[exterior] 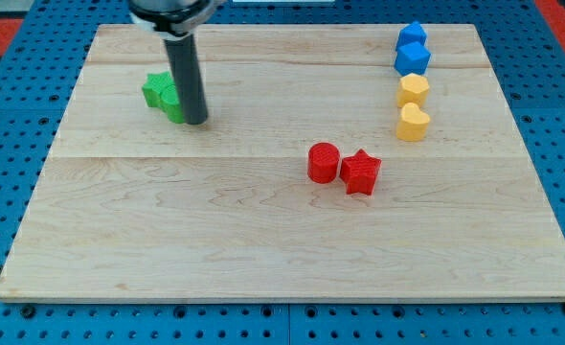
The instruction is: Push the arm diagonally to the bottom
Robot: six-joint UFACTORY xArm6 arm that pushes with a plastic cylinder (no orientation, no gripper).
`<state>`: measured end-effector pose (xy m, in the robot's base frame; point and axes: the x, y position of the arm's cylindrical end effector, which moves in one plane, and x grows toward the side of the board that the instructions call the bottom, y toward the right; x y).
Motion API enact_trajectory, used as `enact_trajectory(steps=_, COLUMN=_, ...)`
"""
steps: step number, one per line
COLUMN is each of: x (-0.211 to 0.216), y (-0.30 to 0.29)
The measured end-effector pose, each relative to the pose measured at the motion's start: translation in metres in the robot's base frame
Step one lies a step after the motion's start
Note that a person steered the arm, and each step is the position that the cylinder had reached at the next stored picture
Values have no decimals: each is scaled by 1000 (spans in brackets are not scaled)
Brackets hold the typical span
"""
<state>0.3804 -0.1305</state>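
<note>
Here we see our rod coming down from the view's top left, and my tip [195, 121] rests on the wooden bench [263, 230] in its upper left part. There is no gripper on this arm, so nothing is clasped or let go; the rod simply ends in that bare tip. Directly at the tip's left, touching or all but touching the rod, sit the green blocks [164, 95]; the rod hides part of them, so we cannot tell their shapes, nor surely whether they are one piece or two.

Near the middle of the bench, down and to the right of the tip and well apart from it, stands a red cylinder [323, 161], with a red star block [361, 172] just beside it on the view's right, the two touching or nearly so.

Along the view's upper right runs a line of four blocks. At its top are two blue blocks [412, 50], one close behind the other, their shapes hard to make out. Below them comes a yellow block [413, 90], and under that a yellow heart-like block [413, 122].
</note>
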Motion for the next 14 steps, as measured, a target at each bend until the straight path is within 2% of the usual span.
enact_trajectory(steps=4, x=4, y=-101)
enact_trajectory(steps=5, x=4, y=-109)
enact_trajectory(steps=8, x=8, y=-81)
enact_trajectory(steps=9, x=35, y=-66)
enact_trajectory(steps=11, x=117, y=-11)
enact_trajectory(steps=12, x=132, y=6)
enact_trajectory(steps=13, x=158, y=85)
enact_trajectory(steps=14, x=167, y=187)
